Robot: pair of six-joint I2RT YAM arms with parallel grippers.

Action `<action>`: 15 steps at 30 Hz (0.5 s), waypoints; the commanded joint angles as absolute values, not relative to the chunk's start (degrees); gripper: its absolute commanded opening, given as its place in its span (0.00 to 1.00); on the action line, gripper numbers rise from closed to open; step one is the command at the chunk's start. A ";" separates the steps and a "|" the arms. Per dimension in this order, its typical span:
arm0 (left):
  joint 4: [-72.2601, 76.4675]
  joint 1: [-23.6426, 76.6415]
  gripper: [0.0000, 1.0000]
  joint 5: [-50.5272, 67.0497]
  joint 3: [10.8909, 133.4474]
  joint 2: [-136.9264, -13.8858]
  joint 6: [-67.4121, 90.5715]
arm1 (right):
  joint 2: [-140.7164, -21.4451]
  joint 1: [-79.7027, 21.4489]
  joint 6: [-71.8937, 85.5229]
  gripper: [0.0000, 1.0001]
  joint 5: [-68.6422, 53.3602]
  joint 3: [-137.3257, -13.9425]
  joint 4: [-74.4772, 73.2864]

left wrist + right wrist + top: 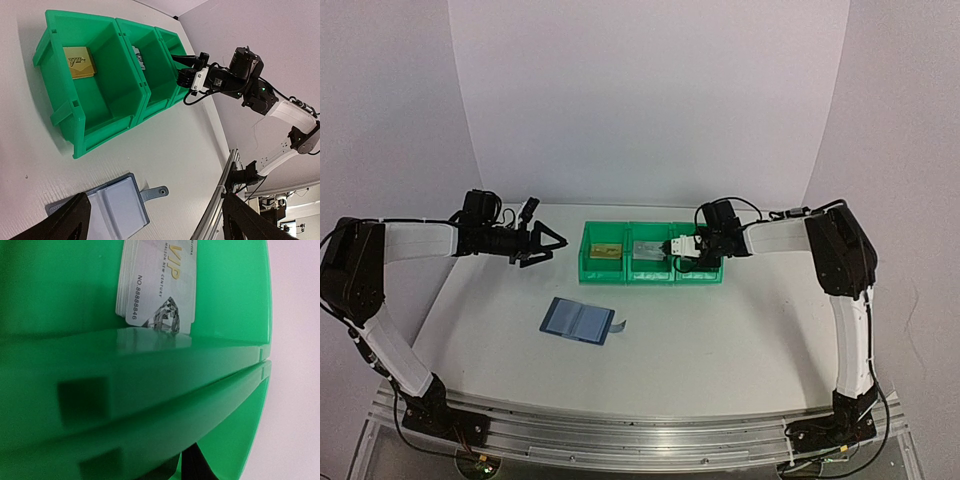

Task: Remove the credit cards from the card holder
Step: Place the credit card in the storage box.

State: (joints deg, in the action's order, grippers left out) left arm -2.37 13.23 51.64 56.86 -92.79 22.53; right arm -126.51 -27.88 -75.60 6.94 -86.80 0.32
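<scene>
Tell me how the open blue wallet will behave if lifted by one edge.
The blue wallet lies unfolded and flat, so it will probably sag at its fold. Its strap sticks out loose and would likely dangle. It looks thin, so probably light.

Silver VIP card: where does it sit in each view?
Top external: silver card, frame centre, in the middle one of the green bins.
Left wrist: card, upper centre, partly behind a bin wall.
Right wrist: card, top centre, close up.
Shared landmark: the green bins.
</scene>
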 commanded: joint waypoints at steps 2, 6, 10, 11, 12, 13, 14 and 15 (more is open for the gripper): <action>-0.55 13.34 0.90 51.30 58.23 -93.19 22.32 | -126.67 -28.19 -75.79 0.30 7.19 -88.68 2.07; -0.40 13.35 0.90 51.41 57.91 -93.01 22.40 | -125.37 -28.21 -76.59 0.40 7.68 -88.52 2.01; -0.25 13.36 0.90 51.63 57.49 -92.86 22.89 | -124.49 -28.21 -77.22 0.50 8.39 -89.46 1.57; -0.26 13.35 0.91 51.66 57.43 -92.81 22.93 | -124.17 -28.21 -76.86 0.53 8.00 -89.75 1.41; -0.26 13.36 0.91 51.70 57.42 -92.70 22.91 | -123.77 -28.11 -76.17 0.56 7.49 -90.14 1.16; -0.26 13.32 0.91 51.70 57.39 -92.60 22.88 | -123.39 -28.05 -75.68 0.59 7.05 -90.71 0.81; -0.26 13.31 0.91 51.73 57.32 -92.57 22.87 | -123.09 -28.12 -75.10 0.60 6.49 -91.12 0.26; -0.26 13.35 0.91 51.71 57.27 -92.51 22.89 | -122.90 -28.11 -74.80 0.62 6.15 -91.68 0.06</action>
